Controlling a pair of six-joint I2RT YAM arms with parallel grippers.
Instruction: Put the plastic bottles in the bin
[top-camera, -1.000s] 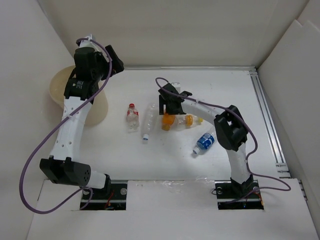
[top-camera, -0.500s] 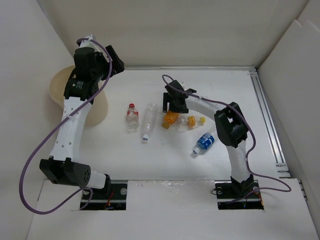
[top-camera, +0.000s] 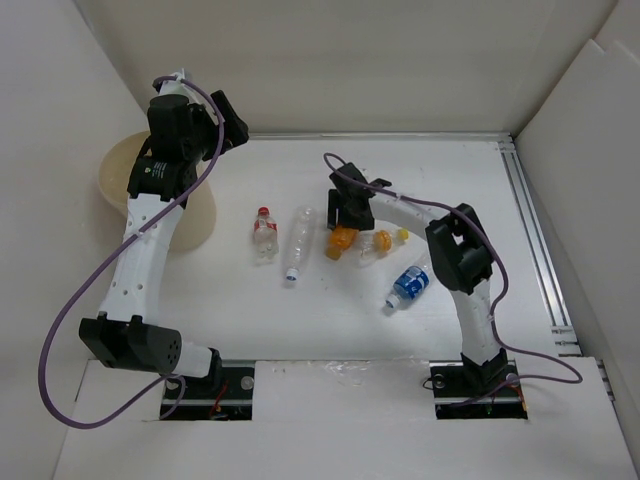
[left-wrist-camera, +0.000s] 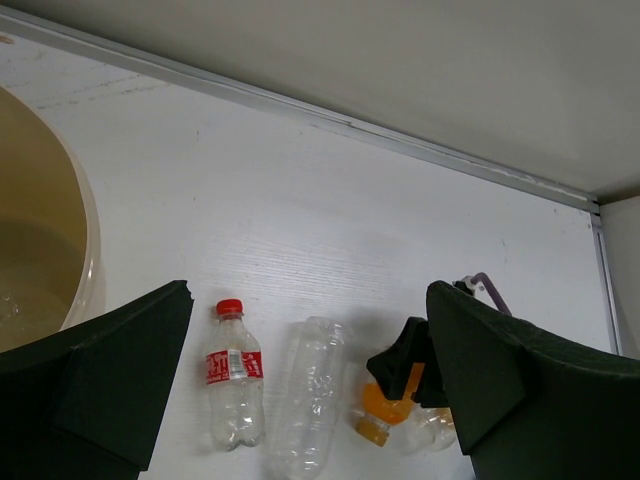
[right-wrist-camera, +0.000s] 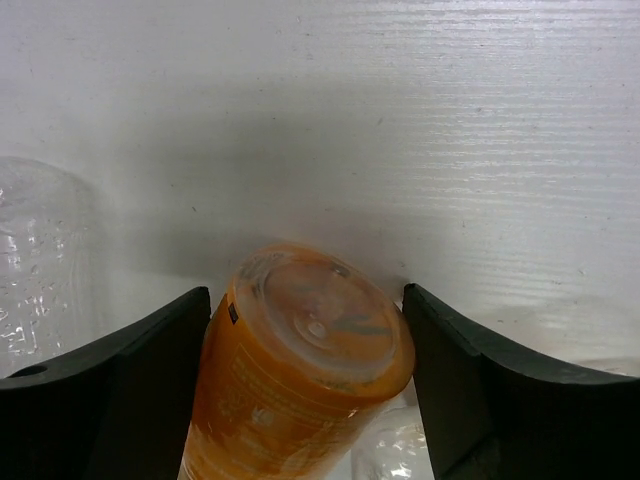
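Observation:
The orange bottle lies on the table, and my right gripper has a finger against each of its sides. Left of it lie a clear white-capped bottle and a red-capped bottle. A bottle with a yellow-orange cap touches the orange one on its right. A blue-labelled bottle lies nearer the arm bases. The tan bin stands at the far left. My left gripper hangs open and empty, high beside the bin.
White walls close in the table at the back and on both sides. A metal rail runs along the right edge. The left arm's purple cable loops out to the left of its base.
The right gripper's fingers have come down and closed in round the orange bottle, which shifted slightly. The yellow-orange-capped bottle turned a little. The left arm has not moved.

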